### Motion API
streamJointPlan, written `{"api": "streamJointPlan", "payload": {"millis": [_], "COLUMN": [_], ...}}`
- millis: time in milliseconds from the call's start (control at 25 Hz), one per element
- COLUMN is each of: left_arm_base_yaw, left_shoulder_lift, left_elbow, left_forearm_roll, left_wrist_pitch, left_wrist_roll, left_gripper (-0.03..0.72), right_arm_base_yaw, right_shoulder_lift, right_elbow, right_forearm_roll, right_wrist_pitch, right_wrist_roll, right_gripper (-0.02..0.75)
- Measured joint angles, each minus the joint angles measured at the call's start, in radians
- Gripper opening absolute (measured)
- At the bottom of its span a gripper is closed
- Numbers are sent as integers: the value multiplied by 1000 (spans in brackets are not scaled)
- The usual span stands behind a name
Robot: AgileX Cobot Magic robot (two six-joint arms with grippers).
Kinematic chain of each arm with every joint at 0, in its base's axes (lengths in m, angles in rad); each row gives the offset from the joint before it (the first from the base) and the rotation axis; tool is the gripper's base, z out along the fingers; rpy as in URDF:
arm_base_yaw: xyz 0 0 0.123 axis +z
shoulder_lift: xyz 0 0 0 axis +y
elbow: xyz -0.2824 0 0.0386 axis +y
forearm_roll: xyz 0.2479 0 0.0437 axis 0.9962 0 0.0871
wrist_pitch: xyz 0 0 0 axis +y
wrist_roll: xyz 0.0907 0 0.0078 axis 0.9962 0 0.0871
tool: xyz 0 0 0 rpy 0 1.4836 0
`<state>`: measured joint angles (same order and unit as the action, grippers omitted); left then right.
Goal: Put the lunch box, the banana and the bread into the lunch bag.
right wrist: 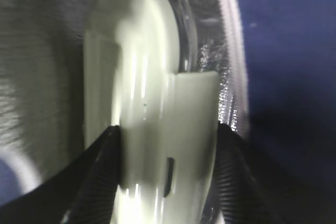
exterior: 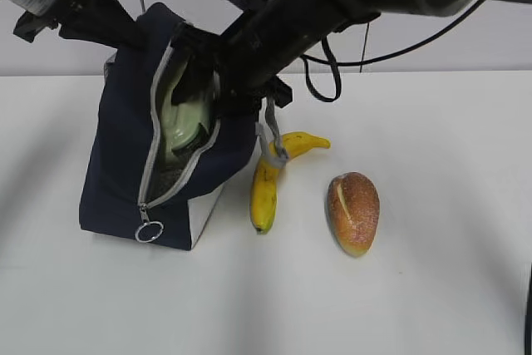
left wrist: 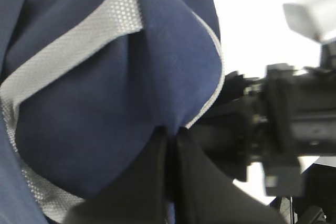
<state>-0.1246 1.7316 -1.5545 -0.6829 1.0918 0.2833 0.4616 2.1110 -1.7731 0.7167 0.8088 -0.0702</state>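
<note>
The navy lunch bag stands at the left with its zipper open. My left gripper is shut on the bag's top edge and holds it up. My right gripper reaches into the bag's opening and is shut on the lunch box, whose sage-green lid shows inside the bag. The banana lies on the table just right of the bag, partly under a grey handle. The bread lies right of the banana.
The grey zipper ring pull hangs at the bag's lower front. A grey handle strap dangles over the banana. Black cables hang from the right arm to the right of the bag. The white table extends in front and to the right.
</note>
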Motion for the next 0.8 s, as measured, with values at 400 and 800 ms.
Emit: {"api": "streamJointPlan", "payload": {"millis": [400, 800], "left_arm_base_yaw": [0, 0], "left_shoulder_lift": [32, 39], "left_elbow": [0, 0], "left_forearm_roll": [-6, -5], "left_wrist_pitch": [0, -4], "left_wrist_roll": [0, 0], "left_gripper": [2, 2], "right_arm_base_yaw": [32, 36], "right_shoulder_lift": [70, 137], "right_elbow": [0, -5], "right_forearm_roll": [54, 112], "right_wrist_pitch": [-77, -121], "right_wrist_roll": [2, -4], "right_gripper": [387, 429]}}
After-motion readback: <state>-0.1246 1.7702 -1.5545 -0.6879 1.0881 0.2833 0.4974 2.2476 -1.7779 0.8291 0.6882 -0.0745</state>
